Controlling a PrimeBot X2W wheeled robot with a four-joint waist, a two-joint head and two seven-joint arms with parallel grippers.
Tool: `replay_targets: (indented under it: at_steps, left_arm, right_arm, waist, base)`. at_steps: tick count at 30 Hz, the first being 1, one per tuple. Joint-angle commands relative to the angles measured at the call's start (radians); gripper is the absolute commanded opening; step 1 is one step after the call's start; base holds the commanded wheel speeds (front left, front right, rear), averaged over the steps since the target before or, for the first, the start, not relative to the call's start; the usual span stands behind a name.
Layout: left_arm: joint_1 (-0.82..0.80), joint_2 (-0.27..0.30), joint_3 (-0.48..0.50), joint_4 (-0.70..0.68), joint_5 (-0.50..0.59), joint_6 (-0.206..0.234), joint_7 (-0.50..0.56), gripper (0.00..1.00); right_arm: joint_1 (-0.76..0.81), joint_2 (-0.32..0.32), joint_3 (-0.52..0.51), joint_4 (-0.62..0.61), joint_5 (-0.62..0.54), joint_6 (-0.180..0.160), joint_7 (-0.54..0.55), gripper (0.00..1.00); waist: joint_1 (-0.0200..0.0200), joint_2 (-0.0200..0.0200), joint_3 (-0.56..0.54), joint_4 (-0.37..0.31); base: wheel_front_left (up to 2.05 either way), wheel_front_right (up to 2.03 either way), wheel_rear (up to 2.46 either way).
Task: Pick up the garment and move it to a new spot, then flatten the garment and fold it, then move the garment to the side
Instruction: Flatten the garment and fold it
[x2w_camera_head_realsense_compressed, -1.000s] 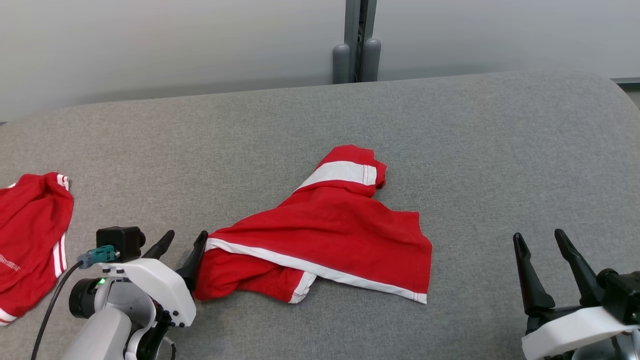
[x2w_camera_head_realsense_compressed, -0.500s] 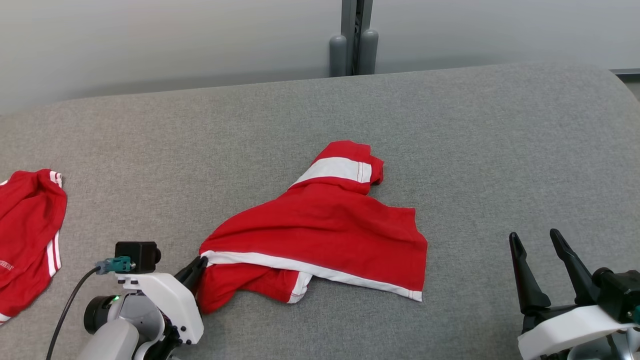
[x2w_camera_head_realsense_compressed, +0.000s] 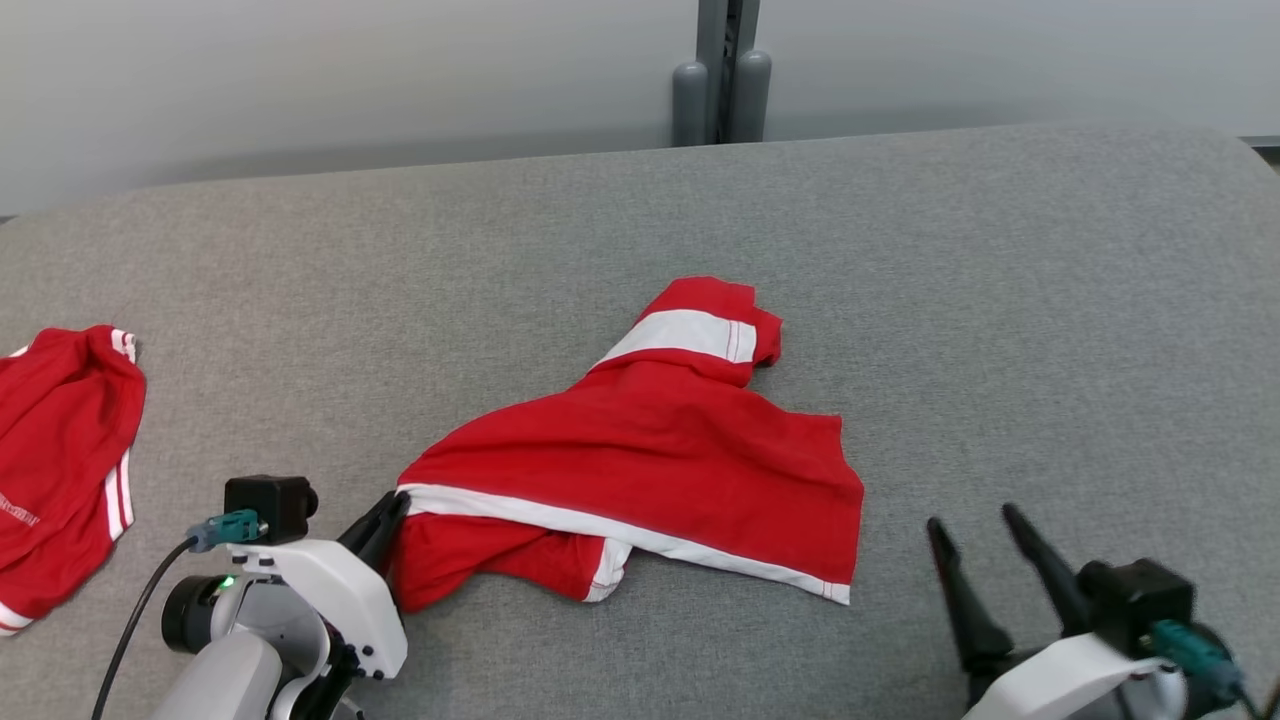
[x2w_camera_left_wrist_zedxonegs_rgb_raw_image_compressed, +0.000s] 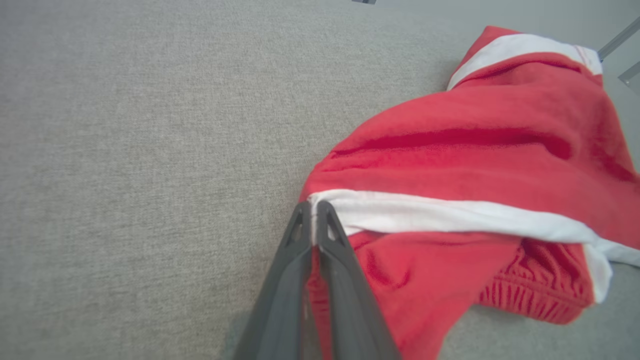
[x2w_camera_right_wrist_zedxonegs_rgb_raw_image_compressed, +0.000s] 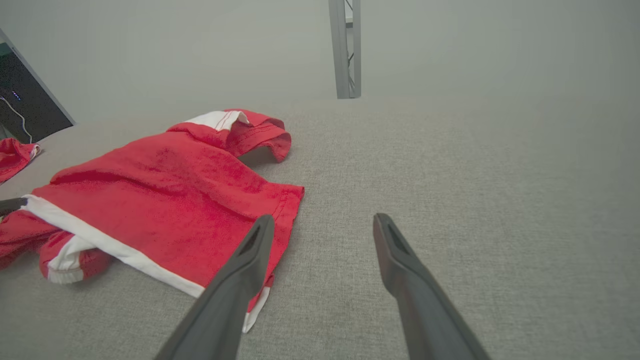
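A red garment (x2w_camera_head_realsense_compressed: 660, 460) with white stripes lies crumpled in the middle of the grey table (x2w_camera_head_realsense_compressed: 900, 260). It is also in the left wrist view as the garment (x2w_camera_left_wrist_zedxonegs_rgb_raw_image_compressed: 475, 150) and in the right wrist view as the garment (x2w_camera_right_wrist_zedxonegs_rgb_raw_image_compressed: 165, 200). My left gripper (x2w_camera_head_realsense_compressed: 392, 508) is shut on the garment's left corner, where the white stripe ends; the wrist view shows the left gripper (x2w_camera_left_wrist_zedxonegs_rgb_raw_image_compressed: 313, 207) pinching that cloth edge. My right gripper (x2w_camera_head_realsense_compressed: 970, 525) is open at the lower right, just right of the garment's lower right corner and holding nothing. The right gripper (x2w_camera_right_wrist_zedxonegs_rgb_raw_image_compressed: 322, 220) has its left finger beside the hem.
A second red garment (x2w_camera_head_realsense_compressed: 60, 470) with white stripes lies at the table's left edge. A grey post (x2w_camera_head_realsense_compressed: 722, 70) stands behind the far edge, in front of a pale wall. Bare grey table stretches to the right of the middle garment.
My left gripper closed on the garment's left corner. My right gripper moved left and lower, nearer the garment's lower right corner. The head camera shifted slightly.
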Motion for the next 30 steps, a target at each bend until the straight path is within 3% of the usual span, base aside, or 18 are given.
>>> replay_targets:
  at_steps: [1, 8, 15, 16, 17, 18, 26, 30]
  left_arm:
    - [-0.028, 0.004, 0.0, -0.008, 0.004, 0.008, -0.005, 0.0]
    - [-0.049, -0.005, -0.008, -0.021, 0.01, 0.006, -0.021, 0.0]
    - [-0.052, -0.008, -0.011, -0.025, 0.005, 0.004, -0.035, 0.0]
    - [-0.054, -0.008, -0.01, -0.026, 0.005, 0.005, -0.04, 0.0]
    - [-0.056, -0.008, -0.01, -0.027, 0.005, 0.006, -0.04, 0.0]
    - [-0.058, -0.008, -0.01, -0.028, 0.006, 0.006, -0.045, 0.0]
    - [-0.067, 0.004, -0.005, -0.045, 0.018, 0.012, -0.08, 0.0]
    - [-0.077, 0.03, 0.001, -0.085, 0.049, 0.038, -0.114, 0.0]
  right_arm:
    - [0.006, -0.005, 0.026, 0.03, 0.008, 0.0, 0.004, 1.0]
    - [-0.037, -0.006, 0.166, 0.211, 0.01, 0.0, -0.023, 1.0]
    - [-0.109, -0.012, 0.236, 0.346, -0.054, 0.0, -0.088, 1.0]
    - [-0.118, -0.014, 0.24, 0.362, -0.064, 0.0, -0.097, 0.71]
    - [-0.123, -0.012, 0.242, 0.376, -0.065, 0.0, -0.102, 0.07]
    - [-0.128, -0.011, 0.245, 0.388, -0.067, 0.0, -0.107, 0.0]
    - [-0.159, -0.01, 0.256, 0.395, -0.049, 0.0, -0.156, 0.0]
    - [-0.169, -0.018, 0.239, 0.34, -0.023, 0.0, -0.17, 0.0]
  waist:
    - [0.0, 0.0, 0.007, 0.01]
    - [0.0, 0.0, 0.03, 0.04]
    - [0.0, 0.0, 0.042, 0.056]
    - [0.0, 0.0, 0.044, 0.058]
    - [0.0, 0.0, 0.046, 0.059]
    - [0.0, 0.0, 0.047, 0.059]
    - [0.0, 0.0, 0.05, 0.052]
    - [0.0, 0.0, 0.038, 0.043]
  base:
    - [0.0, 0.0, 0.0]
    - [0.0, 0.0, 0.0]
    - [0.0, 0.0, 0.0]
    - [0.0, 0.0, 0.0]
    - [0.0, 0.0, 0.0]
    - [0.0, 0.0, 0.0]
    - [0.0, 0.0, 0.0]
    - [0.0, 0.0, 0.0]
